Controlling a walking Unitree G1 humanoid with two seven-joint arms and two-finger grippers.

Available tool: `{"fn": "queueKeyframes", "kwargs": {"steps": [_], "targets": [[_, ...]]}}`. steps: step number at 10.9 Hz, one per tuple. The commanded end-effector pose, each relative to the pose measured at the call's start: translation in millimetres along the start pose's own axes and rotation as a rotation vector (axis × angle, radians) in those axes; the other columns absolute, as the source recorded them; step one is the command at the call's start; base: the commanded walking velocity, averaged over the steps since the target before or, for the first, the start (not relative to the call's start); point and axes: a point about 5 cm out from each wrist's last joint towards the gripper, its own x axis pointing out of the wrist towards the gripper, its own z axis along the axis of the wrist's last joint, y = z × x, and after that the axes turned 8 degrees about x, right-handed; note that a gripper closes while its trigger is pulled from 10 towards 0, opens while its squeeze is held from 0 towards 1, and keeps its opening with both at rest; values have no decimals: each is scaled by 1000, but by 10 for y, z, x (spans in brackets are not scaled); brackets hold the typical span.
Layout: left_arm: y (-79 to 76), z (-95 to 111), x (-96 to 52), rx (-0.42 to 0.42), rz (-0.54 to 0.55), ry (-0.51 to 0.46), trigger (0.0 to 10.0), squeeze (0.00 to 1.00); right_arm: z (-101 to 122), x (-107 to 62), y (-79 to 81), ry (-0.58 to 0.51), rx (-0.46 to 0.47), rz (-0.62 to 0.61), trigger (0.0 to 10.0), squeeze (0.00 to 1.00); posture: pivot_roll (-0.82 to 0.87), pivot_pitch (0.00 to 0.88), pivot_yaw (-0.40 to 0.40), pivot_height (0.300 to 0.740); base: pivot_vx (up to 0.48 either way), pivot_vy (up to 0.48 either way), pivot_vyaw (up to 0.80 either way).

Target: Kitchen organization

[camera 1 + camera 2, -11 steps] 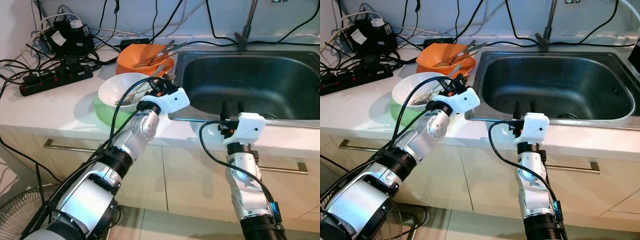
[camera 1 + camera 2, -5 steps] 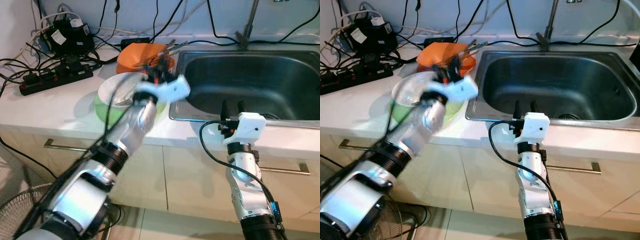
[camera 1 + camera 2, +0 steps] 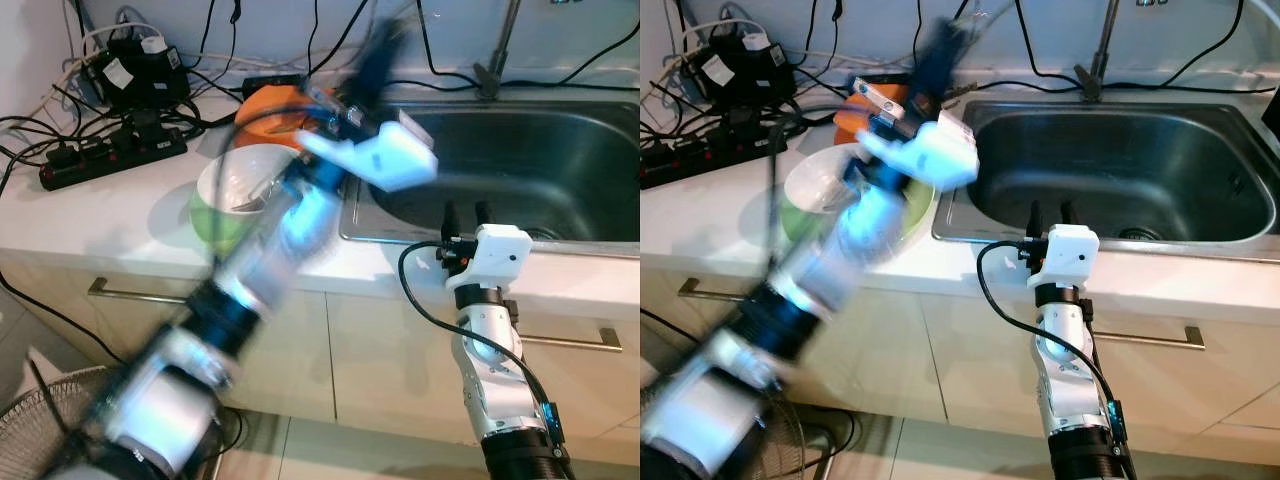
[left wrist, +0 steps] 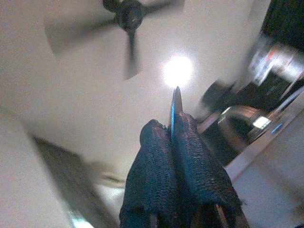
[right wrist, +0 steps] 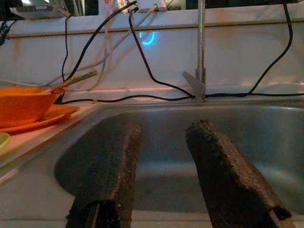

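The left claw (image 4: 173, 130) is up in the air above the tabletop (image 3: 90, 215), smeared with motion blur, its fingers pressed together on a thin flat utensil blade (image 4: 176, 108) that pokes out past the tips. What kind of utensil it is I can't tell. In the wrist view that claw points up at a ceiling fan (image 4: 124, 13) and a bright lamp (image 4: 178, 70).

Beneath the raised arm sits the white bowl (image 3: 235, 180) standing on a green plate (image 3: 210, 222), something metallic lying inside. Just behind it is the orange bowl (image 5: 21, 105) with utensils sticking out, right beside the steel sink (image 3: 520, 165).

The right claw (image 5: 164, 171) hangs at the sink's front rim, fingers apart, holding nothing, aimed at the tap (image 5: 200, 52). A black power strip (image 3: 110, 155) and cables clutter the tabletop's far left.
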Motion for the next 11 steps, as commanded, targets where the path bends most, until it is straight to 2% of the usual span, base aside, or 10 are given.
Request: {"fn": "queueKeyframes", "kwargs": {"steps": [1,2,4,5,6,8,9,11], "targets": [[42,-10,5,-59,-3,-9,10000,0,-77,-26,27,43,-6,2,10000,0,11,43,111,740,0,0,0],[-66,54,-11,-343,-13,35,10000,0,-78,-25,30,44,-7,4,10000,0,10,44,113,740,0,0,0],[-115,21,-44,-735,55,150,10000,0,-78,-26,31,44,-9,4,10000,0,10,44,113,740,0,0,0],[-121,-58,-77,-865,83,187,10000,0,-77,-28,36,43,-6,9,10000,0,10,44,113,740,0,0,0],[-121,-115,-118,-901,67,191,10000,0,-76,-38,65,44,9,28,10000,1000,7,46,115,740,0,0,0],[-140,-150,-162,-940,43,201,10000,0,-75,-42,98,43,10,55,10000,1000,7,47,115,740,0,0,0],[-169,-188,-206,-974,35,220,10000,0,-88,-61,227,61,19,161,10000,1000,7,47,115,740,0,0,0],[-193,-211,-239,-974,27,230,10000,0,-92,-97,334,63,24,219,10000,1000,6,49,112,740,0,0,0]]}}
